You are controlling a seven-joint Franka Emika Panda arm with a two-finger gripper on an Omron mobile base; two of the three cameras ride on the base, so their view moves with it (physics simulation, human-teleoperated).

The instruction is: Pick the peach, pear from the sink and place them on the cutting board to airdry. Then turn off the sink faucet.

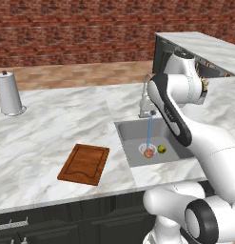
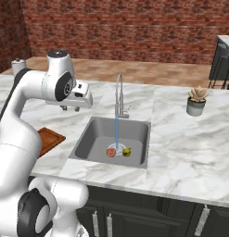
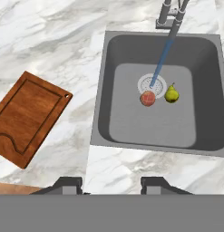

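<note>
The pinkish-red peach (image 3: pixel 148 98) and the yellow-green pear (image 3: pixel 171 94) lie side by side on the floor of the grey sink (image 3: pixel 149 129), next to its round drain. Both also show in the base views: peach (image 1: pixel 149 153) (image 2: pixel 111 152), pear (image 1: pixel 161 149) (image 2: pixel 127 151). The chrome faucet (image 2: pixel 118 95) (image 1: pixel 144 102) pours a blue stream of water (image 3: pixel 161 61) onto the drain. The wooden cutting board (image 1: pixel 84 163) (image 3: pixel 27 118) lies bare on the counter left of the sink. My gripper (image 3: pixel 111 185) (image 2: pixel 70 108) hovers high above the counter's front edge, between board and sink, open and holding nothing.
A white paper-towel roll (image 1: pixel 9 94) stands at the counter's far left. A small potted plant (image 2: pixel 197 101) sits right of the sink. Marble counter (image 1: pixel 52 128) surrounds the basin, with a brick wall behind.
</note>
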